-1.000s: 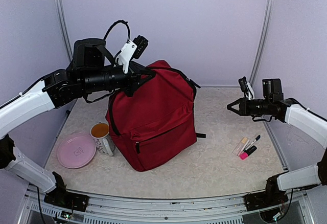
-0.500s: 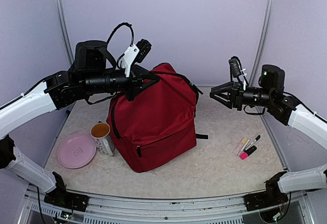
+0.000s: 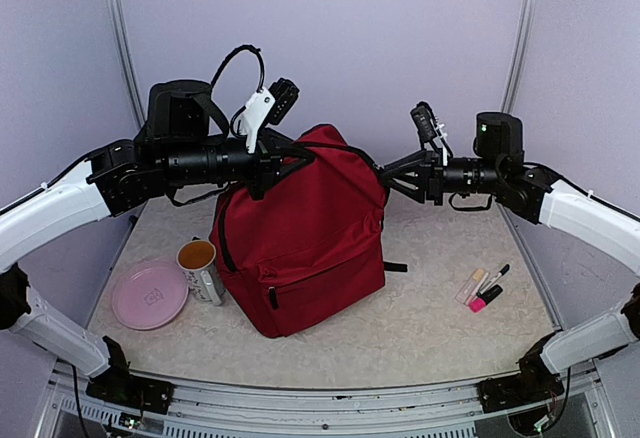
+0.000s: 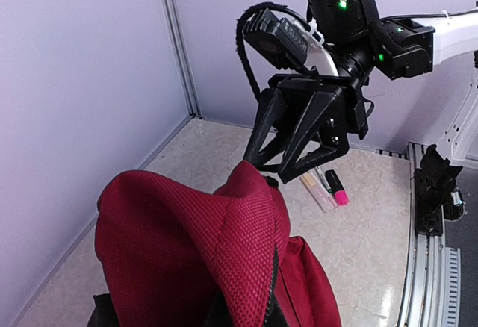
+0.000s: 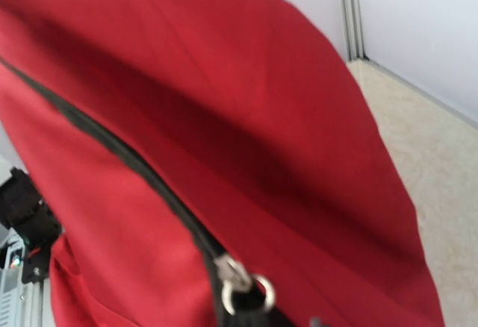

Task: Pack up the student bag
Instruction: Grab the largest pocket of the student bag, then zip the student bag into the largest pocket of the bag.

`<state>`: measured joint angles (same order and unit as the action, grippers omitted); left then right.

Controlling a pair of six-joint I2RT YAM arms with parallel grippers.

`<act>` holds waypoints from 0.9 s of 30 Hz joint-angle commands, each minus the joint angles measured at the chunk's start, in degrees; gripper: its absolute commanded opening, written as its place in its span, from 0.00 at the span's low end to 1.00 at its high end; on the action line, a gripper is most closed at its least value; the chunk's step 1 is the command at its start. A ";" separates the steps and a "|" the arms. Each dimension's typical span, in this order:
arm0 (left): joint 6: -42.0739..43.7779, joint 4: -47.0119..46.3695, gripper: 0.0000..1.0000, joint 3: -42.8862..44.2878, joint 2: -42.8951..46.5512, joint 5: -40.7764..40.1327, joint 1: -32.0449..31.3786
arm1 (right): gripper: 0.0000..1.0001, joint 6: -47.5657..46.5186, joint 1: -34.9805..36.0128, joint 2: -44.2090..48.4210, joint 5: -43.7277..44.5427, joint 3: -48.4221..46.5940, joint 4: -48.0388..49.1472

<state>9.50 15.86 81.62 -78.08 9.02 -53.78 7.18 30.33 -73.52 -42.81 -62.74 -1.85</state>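
Observation:
The student bag [image 3: 305, 243], a big dark red backpack, stands upright mid-table. My left gripper [image 3: 288, 158] is shut on the fabric at its top, holding it up; in the left wrist view the bunched red mesh [image 4: 224, 252] hides my fingers. My right gripper [image 3: 386, 172] hovers at the bag's upper right corner, jaws spread and nothing between them. It also shows in the left wrist view, where this right gripper [image 4: 269, 169] sits just above the bag's peak. The right wrist view is filled by the red bag [image 5: 284, 140], with a black zip line and a metal zipper pull [image 5: 243, 286].
A mug [image 3: 200, 268] and a pink plate [image 3: 150, 295] sit left of the bag. At the right lie a pink highlighter [image 3: 485, 298], a black pen [image 3: 497, 276] and a pale stick [image 3: 472, 284]. Walls close in the back and sides.
My right arm swung left from above the pens to the bag's upper right corner, and its jaws opened. The left gripper kept its hold on the bag's top.

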 commanded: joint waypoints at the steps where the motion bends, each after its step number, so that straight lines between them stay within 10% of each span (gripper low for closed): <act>1: 0.80 -5.09 0.00 1.17 -0.03 0.50 -0.54 | 0.43 -0.97 0.85 -0.16 1.70 -0.88 -1.10; 9: 1.62 -4.57 0.00 1.54 -0.62 0.13 -1.20 | 0.00 -1.12 0.96 0.11 2.19 -1.08 -2.32; 27: 2.49 -5.26 0.00 0.56 0.43 -0.24 -1.50 | 0.00 -5.76 0.17 4.59 10.16 2.05 -9.55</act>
<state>11.18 15.49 81.62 -78.83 8.60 -54.87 2.33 30.85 -69.41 -34.52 -61.34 -8.84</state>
